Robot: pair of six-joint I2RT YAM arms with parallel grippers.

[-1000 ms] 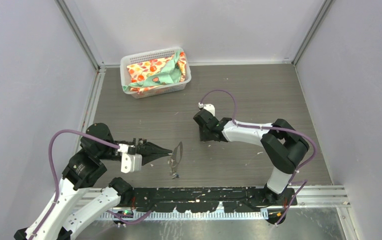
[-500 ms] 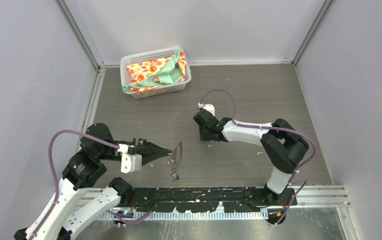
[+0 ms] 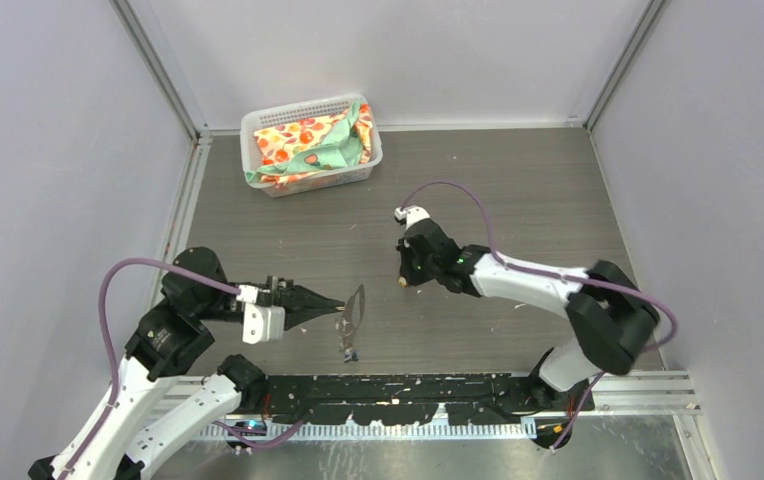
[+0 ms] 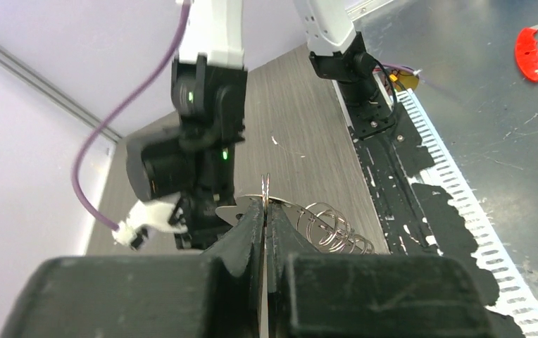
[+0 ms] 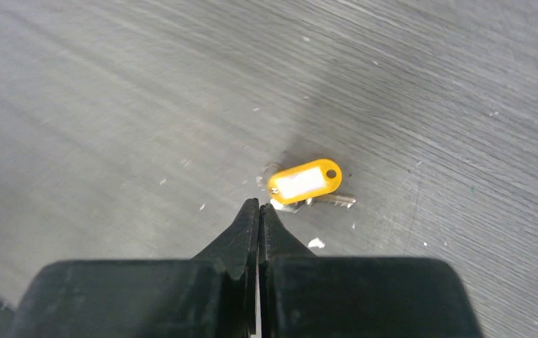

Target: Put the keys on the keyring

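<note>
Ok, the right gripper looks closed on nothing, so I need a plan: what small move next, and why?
Probably open the right gripper and nudge it toward the small key with the yellow-orange plastic tag: its fingers are shut on nothing, and the key lies free on the grey table just beyond them.

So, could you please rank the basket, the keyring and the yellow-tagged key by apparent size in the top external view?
Largest: basket
Middle: keyring
Smallest: yellow-tagged key, just a speck there
</note>
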